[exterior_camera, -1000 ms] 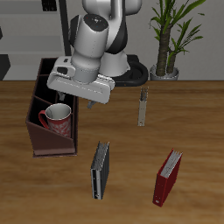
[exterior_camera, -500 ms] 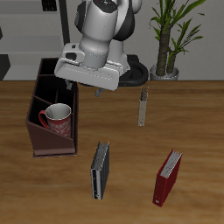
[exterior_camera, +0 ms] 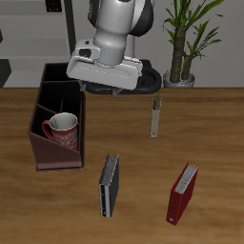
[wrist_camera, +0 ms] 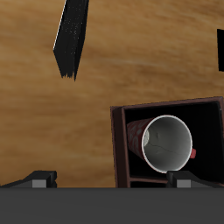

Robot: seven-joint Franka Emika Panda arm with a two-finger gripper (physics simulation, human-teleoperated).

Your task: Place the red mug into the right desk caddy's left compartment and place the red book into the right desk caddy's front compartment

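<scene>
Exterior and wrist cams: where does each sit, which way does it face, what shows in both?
Exterior view: in front of the table and above it, looking down and back at the arm, whose gripper hangs above the table; jaws visible, open.
Wrist view: on the gripper, looking straight down at the tabletop; both fingers, wide apart, and the grey edge of the hand show.
Shared: the red mug standing in the right desk caddy, and the dark grey-black book. The red book shows only in the exterior view.
</scene>
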